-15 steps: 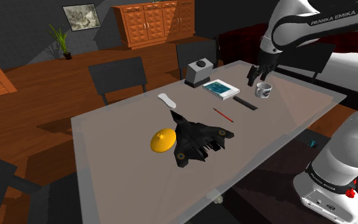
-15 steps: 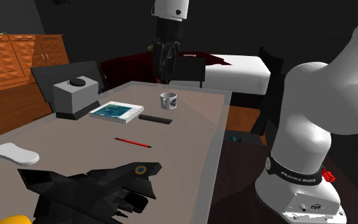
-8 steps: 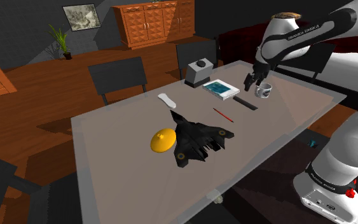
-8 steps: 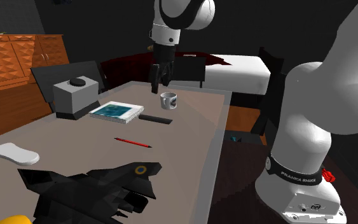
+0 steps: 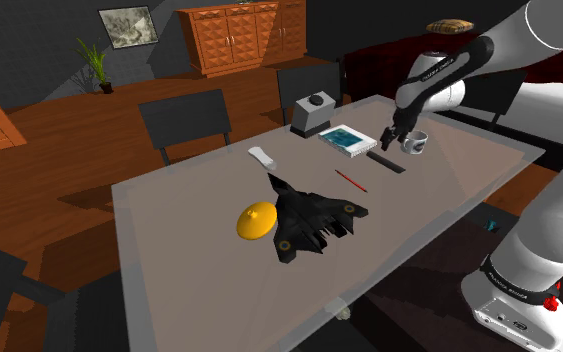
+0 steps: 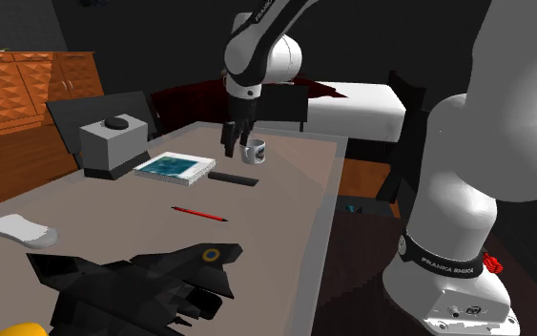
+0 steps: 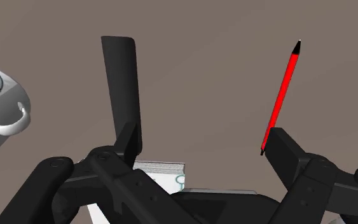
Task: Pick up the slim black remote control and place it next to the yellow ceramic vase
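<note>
The slim black remote [image 5: 387,161] [image 6: 233,178] lies flat on the table between a book and a red pen. My gripper [image 5: 388,140] [image 6: 229,145] hangs a little above the remote's end near the mug, open and holding nothing. In the wrist view the remote [image 7: 121,76] runs away from one finger, and the gripper [image 7: 203,137] has its fingers well apart. The yellow vase [image 5: 256,220] [image 6: 9,329] stands further along the table, beside a black toy jet [image 5: 309,218].
A white mug [image 5: 414,143] [image 6: 252,150] stands close beside the gripper. A teal-covered book [image 5: 348,139], a grey box [image 5: 313,114], a red pen [image 5: 350,181] [image 7: 280,95] and a white object [image 5: 262,158] share the table. Chairs stand behind it.
The arm has bent down and the gripper has dropped from high above the mug to just over the remote, shifting slightly to the shoulder view's left. Nothing on the table moved.
</note>
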Motion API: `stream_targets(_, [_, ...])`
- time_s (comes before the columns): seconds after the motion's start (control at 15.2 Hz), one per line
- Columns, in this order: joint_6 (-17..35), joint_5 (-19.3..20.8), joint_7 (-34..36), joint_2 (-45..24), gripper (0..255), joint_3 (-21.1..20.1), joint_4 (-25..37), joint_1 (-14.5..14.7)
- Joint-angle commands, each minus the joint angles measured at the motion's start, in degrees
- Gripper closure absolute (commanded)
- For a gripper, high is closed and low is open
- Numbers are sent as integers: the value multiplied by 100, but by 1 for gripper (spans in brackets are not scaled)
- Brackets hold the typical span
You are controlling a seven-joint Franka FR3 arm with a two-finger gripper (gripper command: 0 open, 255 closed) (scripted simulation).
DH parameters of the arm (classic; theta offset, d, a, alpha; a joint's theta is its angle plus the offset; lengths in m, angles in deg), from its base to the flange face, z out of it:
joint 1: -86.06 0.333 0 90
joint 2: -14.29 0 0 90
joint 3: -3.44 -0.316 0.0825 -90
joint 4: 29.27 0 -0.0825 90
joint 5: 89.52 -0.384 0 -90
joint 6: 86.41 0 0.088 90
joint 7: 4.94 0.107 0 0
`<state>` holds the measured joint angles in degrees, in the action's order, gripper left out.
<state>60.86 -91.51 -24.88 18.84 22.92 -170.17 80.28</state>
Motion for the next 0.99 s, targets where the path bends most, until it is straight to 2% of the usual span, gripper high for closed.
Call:
stream_targets(0.0, [298, -372, -413, -504, 0, 109, 203, -6])
stream_targets(0.26, [682, -1226, -1245, -1455, 0, 62, 725, -200])
stream_targets(0.53, [918, -1936, -1949, -2368, 0, -225, 1376, -628])
stream_targets(0.66, [997, -2181, -2211, -2807, 0, -393, 1742, -872])
stream_targets(0.92, [1142, -2356, -2360, -3147, 0, -554, 1942, -1022])
